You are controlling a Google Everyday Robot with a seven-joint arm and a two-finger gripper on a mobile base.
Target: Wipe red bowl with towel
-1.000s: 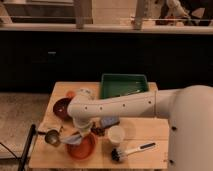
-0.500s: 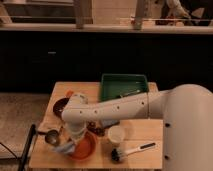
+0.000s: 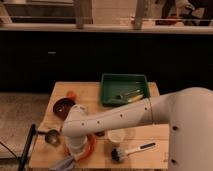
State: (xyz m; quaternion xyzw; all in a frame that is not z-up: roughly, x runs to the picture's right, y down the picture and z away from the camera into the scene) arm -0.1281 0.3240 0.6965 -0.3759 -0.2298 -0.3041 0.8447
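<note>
An orange-red bowl (image 3: 89, 148) sits at the front left of the wooden table (image 3: 95, 90), partly hidden by my arm. My gripper (image 3: 70, 156) points down at the bowl's left rim, shut on a grey towel (image 3: 62, 163) that bunches at the table's front edge. A darker red bowl (image 3: 63, 107) stands further back on the left.
A green tray (image 3: 106, 93) holding utensils sits at the back. A white cup (image 3: 116, 136) and a dish brush (image 3: 128, 151) lie to the bowl's right. A metal scoop (image 3: 51, 137) lies to its left, and a small orange object (image 3: 71, 94) sits near the back left.
My arm has swung down and towards the table's front edge, carrying the towel from over the bowl to its front left rim.
</note>
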